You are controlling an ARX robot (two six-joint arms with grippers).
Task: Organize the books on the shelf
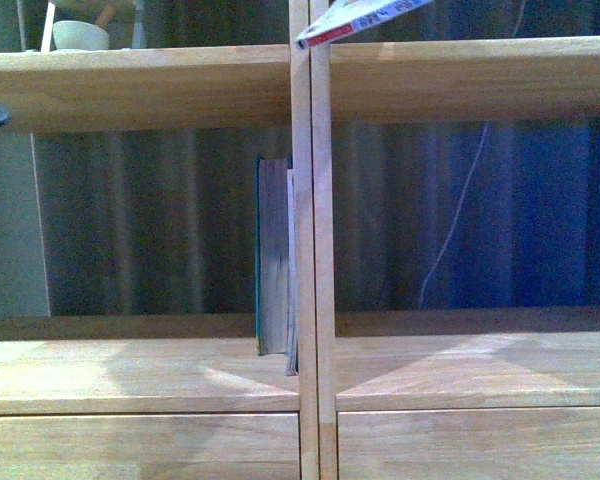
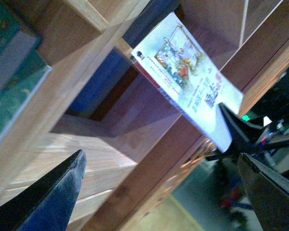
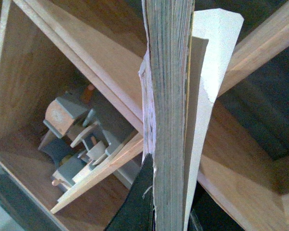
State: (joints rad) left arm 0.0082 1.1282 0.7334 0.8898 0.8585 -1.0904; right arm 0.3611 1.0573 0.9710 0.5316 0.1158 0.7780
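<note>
A: Well, biggest first: pale wooden shelf, two columns split by a central upright, drawer fronts below. Anything filed already?

B: Yes. Thick teal book standing upright in the left column, close against the central upright, with a thinner book squeezed between the two. Probably parked there to borrow the upright as a bookend and avoid toppling.

A: And the cream paperback?

B: In the air, resting on no board. Pokes into the top of the front view above the upper board, over the central upright and a little to its right, red-marked spine tilted down toward the left. Not yet shelved, by the look of things.

A: Held how?

B: Pinched at one short end by the right gripper, dark fingers closed on either face. Likely chosen to leave the far end free for leading into a compartment. Floppy, though: cover peeling away from the rest, so worth a careful, slow insertion.

A: Left gripper?

B: Empty, fingers spread wide, facing the paperback's cover yet apart from it. Presumably on hand to steady the loose end; hard to say more.
</note>
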